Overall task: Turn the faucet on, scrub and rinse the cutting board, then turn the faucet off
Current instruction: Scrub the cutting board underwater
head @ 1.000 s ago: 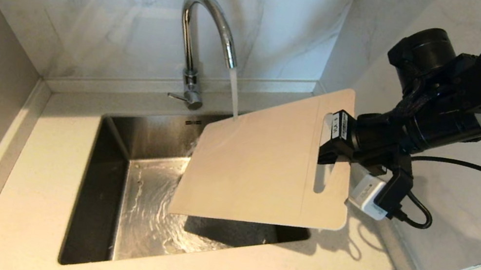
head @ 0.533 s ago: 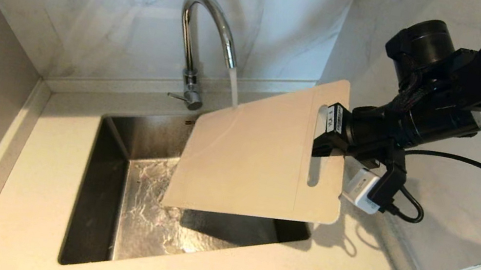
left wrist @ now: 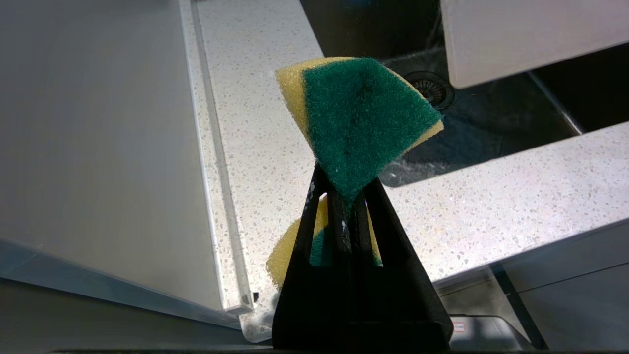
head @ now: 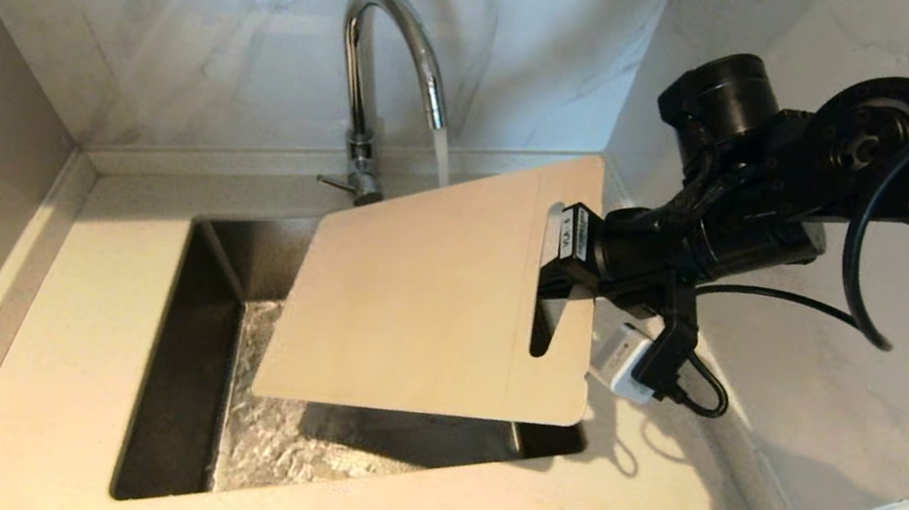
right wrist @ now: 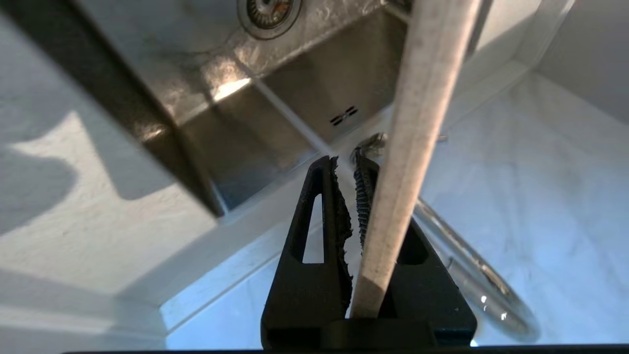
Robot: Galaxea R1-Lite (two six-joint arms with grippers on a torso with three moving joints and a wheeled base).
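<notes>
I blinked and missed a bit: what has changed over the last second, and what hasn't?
The right gripper, shut on the cutting board, has carried it leftward over the sink, so the faucet's stream now falls behind the board's upper edge rather than at its corner. Nothing was let go. The water keeps running, and the left gripper stays shut on the sponge.

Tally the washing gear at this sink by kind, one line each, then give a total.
Faucets: 1, the chrome faucet, running.
Cutting boards: 1, the cutting board, held over the sink by the right end effector.
Sponges: 1, the green-and-yellow sponge in the left end effector.
Total: 3
</notes>
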